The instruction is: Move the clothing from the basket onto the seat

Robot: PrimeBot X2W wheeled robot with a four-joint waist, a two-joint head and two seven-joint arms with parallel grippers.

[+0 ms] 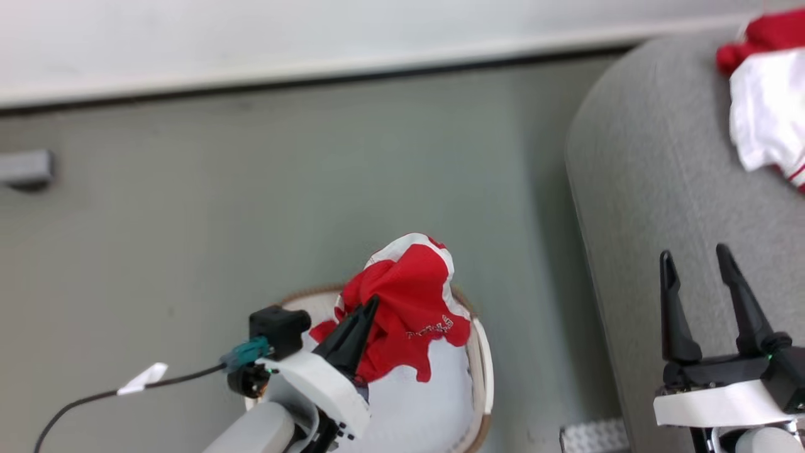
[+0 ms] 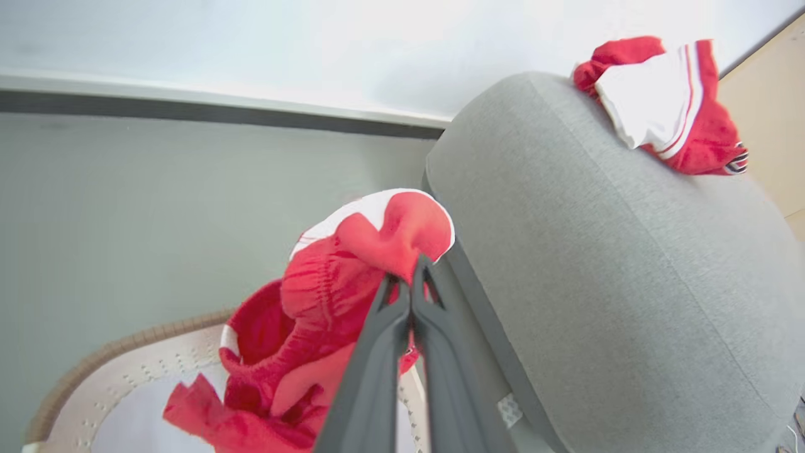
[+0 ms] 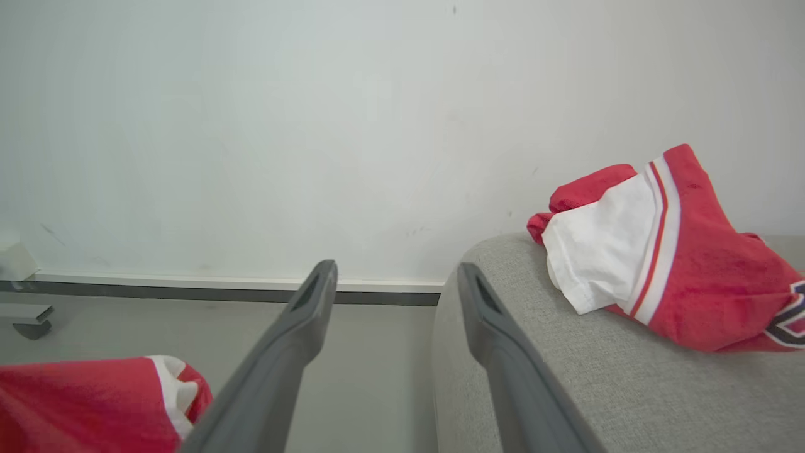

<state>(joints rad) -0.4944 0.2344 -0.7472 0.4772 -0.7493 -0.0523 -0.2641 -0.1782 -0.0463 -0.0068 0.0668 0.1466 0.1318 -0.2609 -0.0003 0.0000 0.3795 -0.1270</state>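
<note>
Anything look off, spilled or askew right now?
Nothing stands out. The left gripper pinches a red garment above the basket; a second garment lies crumpled on the seat.

1. In the head view the right edge cuts off the laid garment [image 1: 767,107] and much of the seat [image 1: 660,189]
2. The basket [image 1: 483,371] runs past the bottom edge there; the held garment [image 1: 409,302] and the arm of the left pincer [image 1: 373,303] cover much of its inside
3. The lettering [image 1: 431,327] on the held garment is too small to read
4. In the right wrist view the held garment is cropped at the lower left, the laid garment's dark emblem [image 3: 789,318] by the right edge
</note>
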